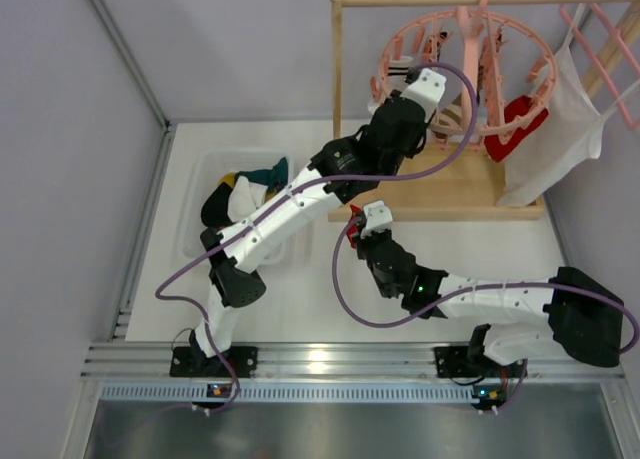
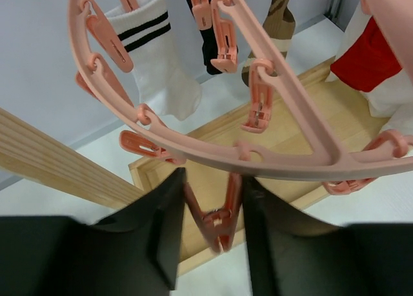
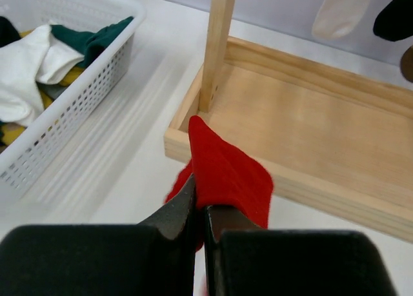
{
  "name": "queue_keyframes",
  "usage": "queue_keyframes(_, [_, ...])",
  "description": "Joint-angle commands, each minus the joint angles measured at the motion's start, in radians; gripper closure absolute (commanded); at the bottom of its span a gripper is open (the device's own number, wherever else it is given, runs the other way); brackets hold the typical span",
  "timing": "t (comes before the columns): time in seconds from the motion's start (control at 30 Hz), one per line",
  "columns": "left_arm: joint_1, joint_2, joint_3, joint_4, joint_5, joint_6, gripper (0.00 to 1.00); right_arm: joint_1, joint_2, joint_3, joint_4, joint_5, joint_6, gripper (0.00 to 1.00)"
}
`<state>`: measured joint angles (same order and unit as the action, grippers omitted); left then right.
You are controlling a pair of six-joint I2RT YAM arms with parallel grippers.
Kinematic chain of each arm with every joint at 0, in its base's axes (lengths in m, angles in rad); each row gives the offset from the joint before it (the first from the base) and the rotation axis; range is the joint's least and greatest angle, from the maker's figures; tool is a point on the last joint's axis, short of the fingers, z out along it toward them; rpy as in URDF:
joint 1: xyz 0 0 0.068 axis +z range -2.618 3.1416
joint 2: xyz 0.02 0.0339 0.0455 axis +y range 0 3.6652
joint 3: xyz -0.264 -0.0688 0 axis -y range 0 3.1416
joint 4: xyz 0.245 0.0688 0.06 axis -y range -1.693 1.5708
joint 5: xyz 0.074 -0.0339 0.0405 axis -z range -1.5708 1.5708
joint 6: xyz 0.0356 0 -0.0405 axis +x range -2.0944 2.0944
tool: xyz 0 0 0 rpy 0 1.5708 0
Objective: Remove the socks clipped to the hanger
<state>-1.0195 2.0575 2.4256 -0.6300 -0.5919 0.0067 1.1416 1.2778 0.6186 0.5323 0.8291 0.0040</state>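
Two robot arms are working through a laundry chore. The right gripper (image 3: 201, 209) is pinching a loose red sock (image 3: 227, 170) between fingers pressed tight together, holding it low over the table (image 3: 122, 180), between the white basket (image 3: 77, 109) of clothes and the base of the wooden stand (image 3: 303, 109). The left gripper (image 2: 210, 202) is reaching up under the round pink hanger (image 2: 293, 166), which hangs from the stand's top bar. Its jaws are standing spread on either side of an empty clip (image 2: 218, 222) and gripping nothing.

Four socks are hanging from clips on the ring beyond the left arm: a white sock with black stripes (image 2: 161, 70), a black sock (image 2: 208, 48), a brown striped sock (image 2: 274, 22) and a hanging red sock (image 2: 377, 57).

The socks look light, soft and limp, so each will probably fold and sag once freed, and little force should be needed. The hanger is likely to swing under a tug, since it hangs only by its hook. The soundest hold seems to be on the cuff just below its clip, pulling straight down so the fabric slides out of the clip's grip instead of dragging the whole ring sideways.
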Motion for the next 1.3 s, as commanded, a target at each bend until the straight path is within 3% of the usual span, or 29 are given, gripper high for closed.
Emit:
queue_keyframes(0.0, [0.01, -0.089, -0.042, 0.065, -0.003, -0.04, 0.53, 0.018, -0.081, -0.08, 0.041, -0.108, 0.05, 1.0])
queue_keyframes(0.1, [0.01, -0.149, -0.088, 0.064, -0.009, -0.059, 0.36, 0.012, -0.126, -0.132, 0.031, -0.168, 0.068, 1.0])
queue_keyframes(0.17, [0.009, -0.186, -0.118, 0.064, -0.016, -0.07, 0.35, 0.007, -0.158, -0.152, 0.025, -0.199, 0.082, 1.0])
queue_keyframes(0.23, [0.01, -0.252, -0.181, 0.062, -0.043, -0.099, 0.16, -0.014, -0.178, -0.172, 0.009, -0.261, 0.094, 1.0])
queue_keyframes(0.33, [0.009, -0.356, -0.295, 0.062, -0.123, -0.135, 0.02, -0.058, -0.218, -0.191, -0.002, -0.37, 0.117, 1.0])
queue_keyframes(0.43, [0.009, -0.48, -0.43, 0.058, -0.268, -0.166, 0.02, -0.098, -0.23, -0.162, -0.02, -0.534, 0.116, 1.0])
queue_keyframes(0.53, [0.016, -0.607, -0.613, 0.049, -0.353, -0.241, 0.02, -0.111, -0.189, -0.108, -0.071, -0.602, 0.099, 1.0])
queue_keyframes(0.73, [0.157, -0.928, -0.905, -0.105, -0.299, -0.433, 0.02, -0.118, -0.048, 0.062, -0.064, -0.745, 0.096, 1.0])
queue_keyframes(0.97, [0.367, -1.094, -1.046, -0.241, -0.264, -0.426, 0.02, -0.141, 0.329, 0.51, -0.199, -0.919, 0.077, 1.0])
queue_keyframes(1.23, [0.443, -1.275, -1.216, -0.313, -0.341, -0.461, 0.02, -0.154, 0.738, 1.141, -0.521, -1.022, 0.008, 1.0])
queue_keyframes(1.27, [0.443, -1.286, -1.232, -0.313, -0.344, -0.47, 0.02, -0.155, 0.77, 1.194, -0.56, -1.022, 0.007, 0.96])
